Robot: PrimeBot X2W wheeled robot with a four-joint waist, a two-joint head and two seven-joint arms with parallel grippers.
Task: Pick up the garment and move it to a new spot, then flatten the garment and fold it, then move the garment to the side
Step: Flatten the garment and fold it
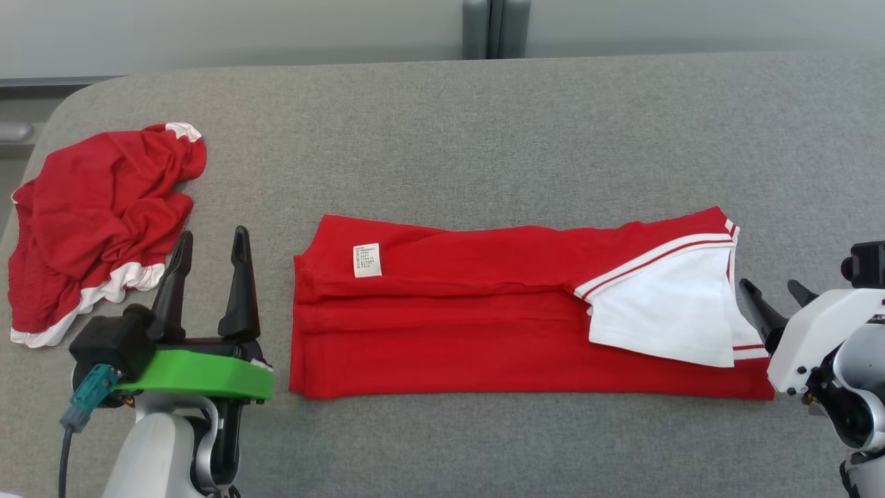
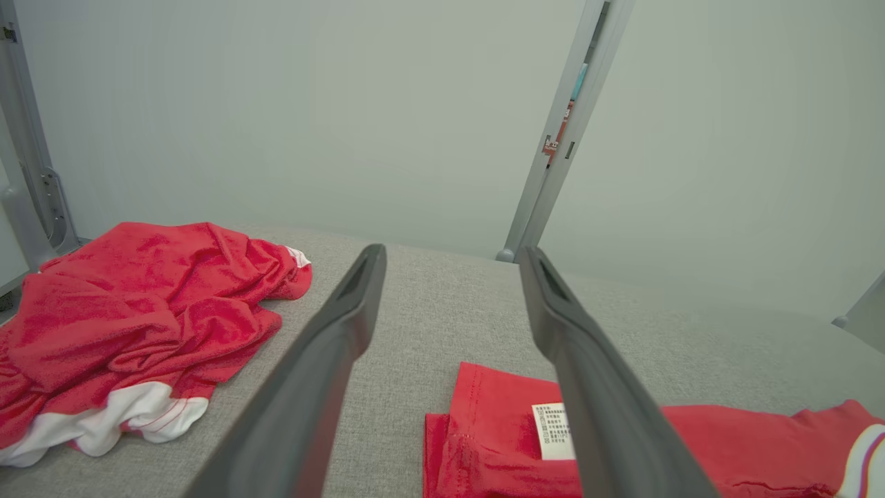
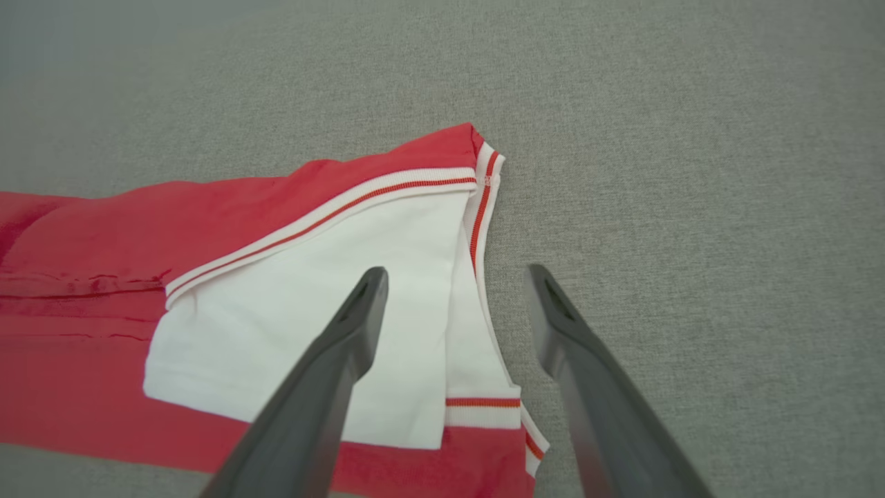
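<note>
Now the folded red garment [image 1: 484, 325] lies at the middle of the grey fabric-covered table [image 1: 484, 138], laid out as a long flat band running left to right. Its left end shows a small white care label [image 1: 367, 260] on top. Its right end shows a white panel [image 1: 664, 311] edged with white-and-red striped trim.

The left gripper [image 1: 211, 238] stands just beside the garment's left end, apart from the cloth. Its two dark fingers are spread and point away from the robot, with nothing between them. In the left wrist view the left gripper [image 2: 453, 252] has bare table between its fingers, and the label [image 2: 553, 432] peeks out beside the right-hand finger.

The right gripper [image 1: 769, 285] sits just off the garment's right end, its fingers likewise spread and empty. In the right wrist view the right gripper [image 3: 456, 271] straddles the striped edge [image 3: 477, 228]: one finger is in front of the white panel, the other in front of bare table. Neither finger touches the cloth.

A second red garment [image 1: 97, 221] with a white hem lies crumpled at the table's far left, well apart from the folded one. A grey post [image 1: 494, 28] stands behind the table.
</note>
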